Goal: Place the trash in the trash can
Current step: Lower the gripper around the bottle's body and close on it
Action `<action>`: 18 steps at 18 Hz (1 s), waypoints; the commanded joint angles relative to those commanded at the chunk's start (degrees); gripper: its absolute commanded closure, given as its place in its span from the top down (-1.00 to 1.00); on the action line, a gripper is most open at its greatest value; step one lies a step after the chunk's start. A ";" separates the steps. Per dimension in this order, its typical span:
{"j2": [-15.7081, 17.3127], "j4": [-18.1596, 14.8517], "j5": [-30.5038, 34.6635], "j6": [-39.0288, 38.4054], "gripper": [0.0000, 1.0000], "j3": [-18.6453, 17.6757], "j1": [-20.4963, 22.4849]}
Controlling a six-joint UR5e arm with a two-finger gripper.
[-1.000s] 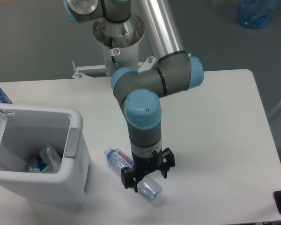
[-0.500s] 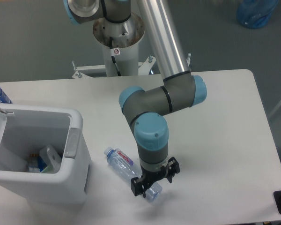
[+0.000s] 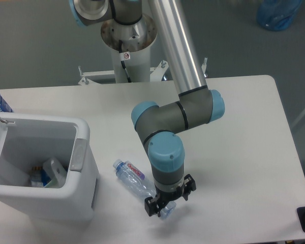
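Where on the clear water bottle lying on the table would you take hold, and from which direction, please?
Probably the bottle is best gripped across its round body, coming straight down from above, fingers on either side of its long axis. It lies flat on the table, cap pointing up-left toward the trash can, base under the hand. The crinkled wall looks soft, so it may flatten.

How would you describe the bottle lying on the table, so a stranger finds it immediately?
Start at the white trash can at the table's left. Just right of it lies a clear crinkled bottle, its base under the gripper. Its label is red and white.
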 joint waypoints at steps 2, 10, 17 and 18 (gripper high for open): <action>-0.35 0.00 -0.09 -0.18 1.00 0.00 0.00; -1.93 -0.09 0.44 -0.36 1.00 -0.26 -0.09; -2.64 -0.17 0.53 -0.36 0.98 -0.53 -0.18; -2.64 -0.18 0.53 -0.44 0.89 -0.61 -0.18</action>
